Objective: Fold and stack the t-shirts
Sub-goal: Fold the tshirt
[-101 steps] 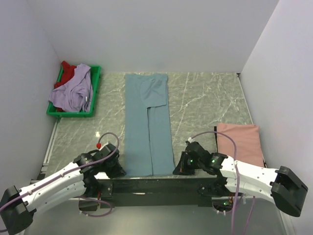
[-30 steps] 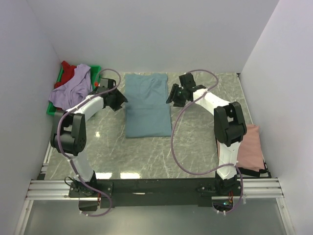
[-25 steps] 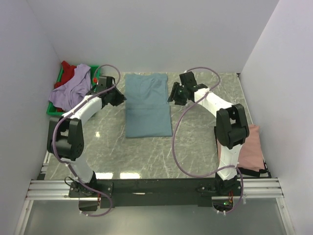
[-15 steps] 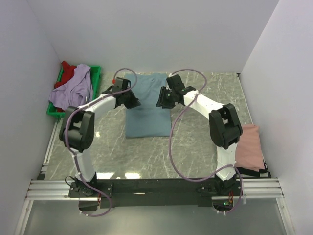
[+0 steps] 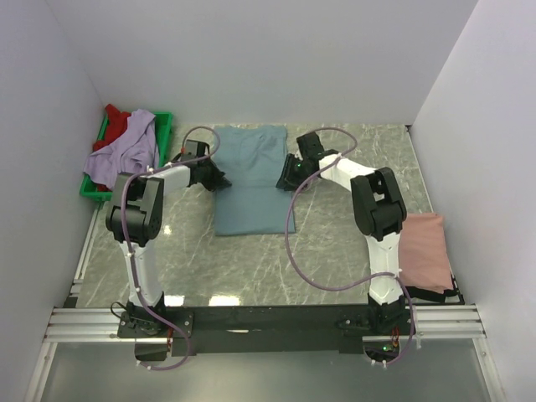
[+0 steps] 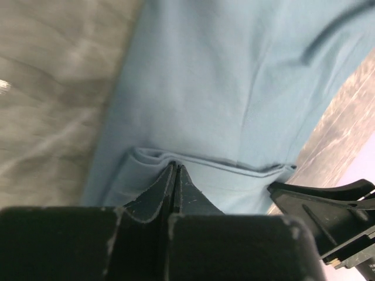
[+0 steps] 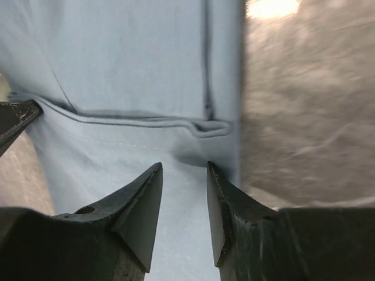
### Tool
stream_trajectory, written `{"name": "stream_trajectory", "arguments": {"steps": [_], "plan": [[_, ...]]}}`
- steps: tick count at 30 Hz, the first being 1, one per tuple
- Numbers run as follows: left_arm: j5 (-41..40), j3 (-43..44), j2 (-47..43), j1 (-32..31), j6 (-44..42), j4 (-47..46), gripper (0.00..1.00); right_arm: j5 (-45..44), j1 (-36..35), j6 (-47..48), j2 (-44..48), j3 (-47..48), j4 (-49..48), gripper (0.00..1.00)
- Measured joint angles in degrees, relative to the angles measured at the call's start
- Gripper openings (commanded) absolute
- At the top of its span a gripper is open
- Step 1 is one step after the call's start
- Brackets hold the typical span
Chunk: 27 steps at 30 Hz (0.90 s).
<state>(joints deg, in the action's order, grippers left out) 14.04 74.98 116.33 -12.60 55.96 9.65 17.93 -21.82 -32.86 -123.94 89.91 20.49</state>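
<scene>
Over at the far-left corner sits the green plastic tray (image 5: 165, 132), heaped with the lavender cloth t-shirt (image 5: 126, 159), the red cloth t-shirt (image 5: 117, 124) poking out behind it. On the right edge of the grey marbled table (image 5: 335, 243) lies the salmon pink cloth t-shirt (image 5: 425, 251), folded into a flat rectangle, well apart from the action. Nothing lies between the two arms but cloth.

Centre stage, toward the far side of the table: the dusty grey-blue cloth t-shirt (image 5: 251, 197), folded over on itself, with a doubled layer running across its middle, plain in both wrist views (image 6: 234, 88) (image 7: 117, 58).

Both arms reach far out from their bases, upper links running away from the near rail, forearms bent inward toward each other, purple cables looping alongside. The left gripper (image 5: 219, 179) comes in at the shirt's left edge; up close (image 6: 174, 167) its jaws are pressed tight together, tips right at the lip of that folded layer, though I cannot tell whether any cloth is pinched between them. The right gripper (image 5: 287, 177) sits at the shirt's right edge, and its wrist view (image 7: 183, 170) shows the jaws parted, blue cloth filling the gap, tips just short of the fold line.
</scene>
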Motion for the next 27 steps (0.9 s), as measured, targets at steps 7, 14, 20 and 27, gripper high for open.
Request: {"name": "stream_trajectory", "arguments": {"steps": [7,14,20,27], "plan": [[1.55,-1.75,0.0,1.84,0.81,-2.43,0.01,4.09,2.93,-0.76,-0.55,-0.07,-0.42,0.42],[3.08,-3.02,-0.79,4.13,0.5,-2.99,0.18,9.25,5.51,-2.4,-0.48,-1.9,-2.25,0.42],[3.52,-3.15,-4.26,7.08,-1.09,-0.98,0.36,10.05,7.1,-3.3,3.87,-6.08,-2.71,0.42],[4.09,-7.78,-14.8,5.97,-1.4,-1.31,0.16,11.1,5.09,-4.61,16.63,-16.48,-7.15,0.41]]}}
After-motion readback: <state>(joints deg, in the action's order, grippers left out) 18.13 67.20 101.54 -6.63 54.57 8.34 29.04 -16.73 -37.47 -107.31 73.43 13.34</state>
